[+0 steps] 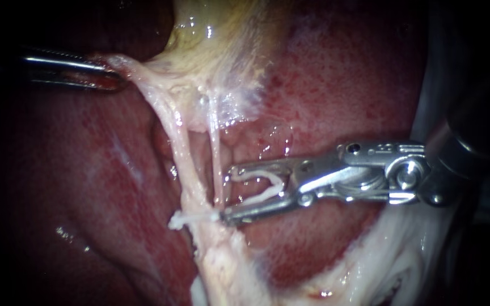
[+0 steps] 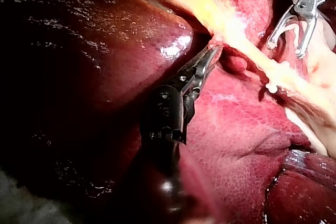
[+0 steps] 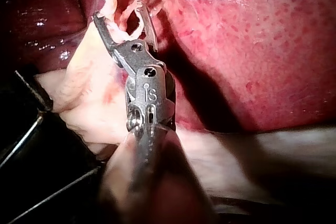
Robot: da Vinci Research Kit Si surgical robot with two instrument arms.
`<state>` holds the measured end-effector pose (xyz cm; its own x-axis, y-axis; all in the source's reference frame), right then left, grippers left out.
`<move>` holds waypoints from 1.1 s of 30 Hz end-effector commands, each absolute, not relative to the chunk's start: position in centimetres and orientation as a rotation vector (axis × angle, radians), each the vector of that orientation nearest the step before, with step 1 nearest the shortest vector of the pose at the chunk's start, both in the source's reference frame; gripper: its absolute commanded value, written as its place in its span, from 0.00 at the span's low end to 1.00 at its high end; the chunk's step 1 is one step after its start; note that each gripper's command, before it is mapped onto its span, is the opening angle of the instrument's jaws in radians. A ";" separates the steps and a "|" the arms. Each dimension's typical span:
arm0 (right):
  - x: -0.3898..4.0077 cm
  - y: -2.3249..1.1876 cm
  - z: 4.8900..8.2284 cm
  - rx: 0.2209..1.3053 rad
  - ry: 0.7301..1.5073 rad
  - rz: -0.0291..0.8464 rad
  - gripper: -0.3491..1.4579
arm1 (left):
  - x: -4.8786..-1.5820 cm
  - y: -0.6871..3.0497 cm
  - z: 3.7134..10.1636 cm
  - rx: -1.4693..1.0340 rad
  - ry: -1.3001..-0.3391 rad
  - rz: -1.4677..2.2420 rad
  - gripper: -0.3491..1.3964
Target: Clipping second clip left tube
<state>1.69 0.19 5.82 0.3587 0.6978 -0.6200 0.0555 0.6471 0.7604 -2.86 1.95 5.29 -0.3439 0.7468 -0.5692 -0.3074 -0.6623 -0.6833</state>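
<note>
Quick tally, I count two instruments, my left instrument (image 1: 114, 78) and right instrument (image 1: 228, 194); two tubes, left tube (image 1: 181, 147) and right tube (image 1: 215, 153); two clips, a fastened clip (image 1: 184, 219) and an open clip (image 1: 278, 182); one liver (image 1: 341, 85), one gallbladder (image 1: 216, 34).

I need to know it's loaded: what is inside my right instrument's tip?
A white clip, open, sits inside the right instrument, touching both sides. Its back end is hidden by metal. The nearest tube does not lie inside.
</note>
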 end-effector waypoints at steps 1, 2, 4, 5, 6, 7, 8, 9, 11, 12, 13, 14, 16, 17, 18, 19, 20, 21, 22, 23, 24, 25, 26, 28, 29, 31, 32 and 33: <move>1.72 0.18 5.79 0.804 1.154 0.478 0.46 | -2.86 1.95 5.29 -1.210 -0.618 2.047 0.00; 1.73 0.17 5.77 0.826 1.157 0.471 0.46 | -2.86 1.95 5.29 -1.210 -0.618 2.047 0.00; 1.75 0.16 5.75 0.850 1.162 0.467 0.46 | -2.86 1.95 5.29 -1.210 -0.618 2.047 0.00; 1.77 0.16 5.75 0.863 1.164 0.470 0.46 | -2.86 1.95 5.29 -1.210 -0.618 2.047 0.00; 1.79 0.16 5.76 0.869 1.165 0.472 0.46 | -2.86 1.95 5.29 -1.210 -0.618 2.047 0.00; 1.81 0.16 5.76 0.875 1.166 0.475 0.46 | -2.86 1.95 5.29 -1.210 -0.618 2.047 0.00; 1.84 0.16 5.78 0.881 1.162 0.484 0.46 | -2.86 1.95 5.29 -1.210 -0.618 2.047 0.00; 1.87 0.16 5.80 0.883 1.162 0.491 0.46 | -2.86 1.95 5.29 -1.210 -0.618 2.047 0.00; 1.92 0.16 5.84 0.894 1.156 0.512 0.46 | -2.86 1.95 5.29 -1.210 -0.617 2.047 0.00; 1.94 0.16 5.87 0.900 1.154 0.523 0.46 | -2.86 1.95 5.29 -1.210 -0.617 2.047 0.00; 1.96 0.15 5.90 0.905 1.149 0.533 0.46 | -2.86 1.95 5.29 -1.210 -0.617 2.047 0.00; 1.97 0.15 5.94 0.911 1.145 0.543 0.46 | -2.86 1.95 5.29 -1.210 -0.617 2.047 0.00; 1.99 0.14 6.01 0.923 1.135 0.559 0.47 | -2.86 1.95 5.29 -1.210 -0.617 2.047 0.00; 1.99 0.13 6.05 0.929 1.130 0.568 0.47 | -2.86 1.95 5.29 -1.210 -0.617 2.047 0.00; 1.99 0.12 6.10 0.934 1.125 0.577 0.47 | -2.86 1.95 5.29 -1.210 -0.617 2.047 0.00; 1.99 0.11 6.13 0.939 1.120 0.585 0.47 | -2.86 1.95 5.29 -1.210 -0.617 2.047 0.00; 1.99 0.10 6.16 0.941 1.118 0.590 0.47 | -2.86 1.95 5.29 -1.210 -0.617 2.047 0.00; 1.99 0.09 6.19 0.946 1.113 0.598 0.47 | -2.86 1.95 5.29 -1.210 -0.617 2.047 0.00; 1.99 0.08 6.21 0.949 1.111 0.602 0.47 | -2.86 1.95 5.29 -1.210 -0.617 2.047 0.00; 1.99 0.08 6.23 0.955 1.106 0.612 0.47 | -2.86 1.95 5.29 -1.210 -0.617 2.047 0.00; 2.00 0.08 6.24 0.954 1.106 0.612 0.47 | -2.86 1.95 5.29 -1.210 -0.617 2.047 0.00; 2.00 0.08 6.25 0.961 1.104 0.622 0.47 | -2.86 1.95 5.29 -1.210 -0.617 2.047 0.00; 2.01 0.09 6.26 0.961 1.104 0.622 0.47 | -2.86 1.95 5.29 -1.210 -0.617 2.047 0.00; 2.02 0.10 6.29 0.963 1.099 0.627 0.47 | -2.86 1.95 5.30 -1.210 -0.617 2.047 0.00; 2.03 0.11 6.31 0.962 1.099 0.627 0.47 | -2.86 1.95 5.30 -1.210 -0.617 2.047 0.00; 2.03 0.11 6.34 0.965 1.096 0.632 0.47 | -2.86 1.95 5.30 -1.210 -0.617 2.047 0.00; 2.03 0.12 6.36 0.964 1.096 0.632 0.47 | -2.86 1.95 5.30 -1.210 -0.617 2.047 0.00; 2.04 0.12 6.37 0.967 1.096 0.630 0.47 | -2.86 1.95 5.30 -1.210 -0.616 2.047 0.00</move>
<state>2.04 0.12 6.38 0.3574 0.8223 -0.4428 0.0317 0.4631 0.8857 -2.86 1.95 5.30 -0.3439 0.7468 -0.5693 -0.3078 -0.6624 -0.6830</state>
